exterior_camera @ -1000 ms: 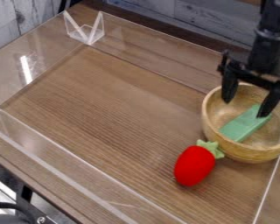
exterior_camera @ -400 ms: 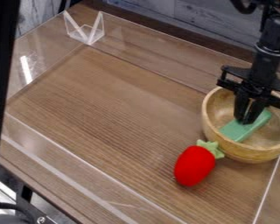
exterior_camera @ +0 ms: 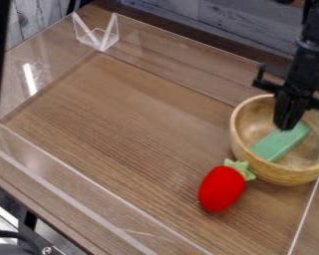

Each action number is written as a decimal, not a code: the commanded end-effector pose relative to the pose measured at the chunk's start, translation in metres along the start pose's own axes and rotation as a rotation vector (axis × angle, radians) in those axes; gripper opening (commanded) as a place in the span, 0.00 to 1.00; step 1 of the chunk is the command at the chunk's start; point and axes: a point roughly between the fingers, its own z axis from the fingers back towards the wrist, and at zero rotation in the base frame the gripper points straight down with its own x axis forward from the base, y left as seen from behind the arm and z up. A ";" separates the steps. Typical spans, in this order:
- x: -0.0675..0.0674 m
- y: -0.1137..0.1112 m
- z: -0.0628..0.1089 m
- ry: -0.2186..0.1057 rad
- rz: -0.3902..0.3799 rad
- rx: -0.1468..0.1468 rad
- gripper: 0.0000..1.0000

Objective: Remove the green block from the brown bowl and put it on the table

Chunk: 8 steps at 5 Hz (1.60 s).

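One green block (exterior_camera: 279, 147) is leaning inside the brown bowl (exterior_camera: 262, 172). We are judging it light, stiff, and best pinched across its thin upper end, where the gripper (exterior_camera: 291, 118) is sitting pressed together, hold unclear.

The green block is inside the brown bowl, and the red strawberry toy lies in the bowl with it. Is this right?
Not quite. The green block is inside the brown bowl, but the red strawberry toy lies on the table, outside the bowl beside its rim. The camera view shows this.
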 end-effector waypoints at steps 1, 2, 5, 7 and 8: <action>-0.005 0.010 0.065 -0.147 -0.003 -0.035 0.00; -0.014 0.014 0.049 -0.123 -0.012 -0.027 1.00; -0.007 -0.004 -0.020 -0.041 -0.153 -0.002 1.00; 0.016 -0.002 -0.024 -0.054 -0.192 -0.002 0.00; 0.015 0.003 -0.011 -0.088 -0.225 0.000 0.00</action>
